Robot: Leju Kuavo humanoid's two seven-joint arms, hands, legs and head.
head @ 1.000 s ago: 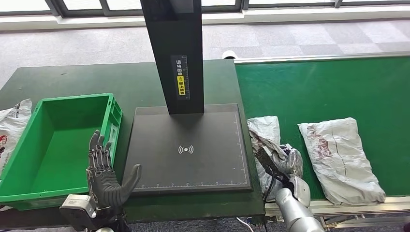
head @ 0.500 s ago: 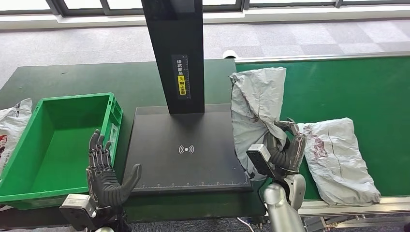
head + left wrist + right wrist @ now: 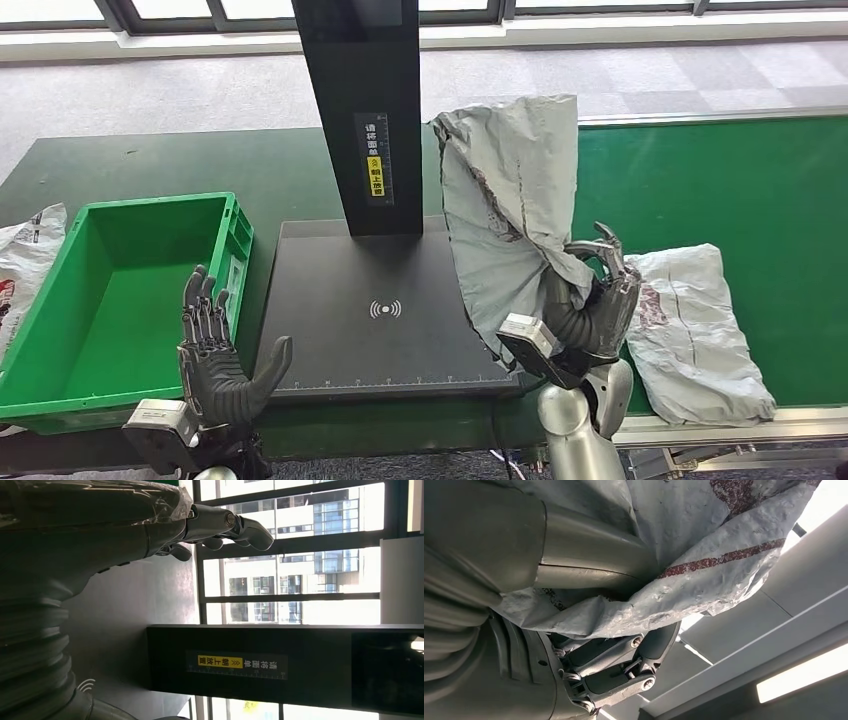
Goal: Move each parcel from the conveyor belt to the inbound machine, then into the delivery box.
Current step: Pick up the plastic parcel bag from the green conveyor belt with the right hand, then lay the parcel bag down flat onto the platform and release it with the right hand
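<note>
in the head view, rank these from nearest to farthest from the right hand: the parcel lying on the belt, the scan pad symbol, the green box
1. Parcel lying on the belt: just beside the right hand, on its outer side.
2. Scan pad symbol: mid-pad on the inbound machine, toward the left hand's side.
3. Green box: far across the table, beyond the pad.

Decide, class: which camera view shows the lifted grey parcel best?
The head view: the whole grey parcel hangs from the right hand beside the scanner pad. The right wrist view shows crumpled plastic up close; the left wrist view shows the scanner post instead.
</note>
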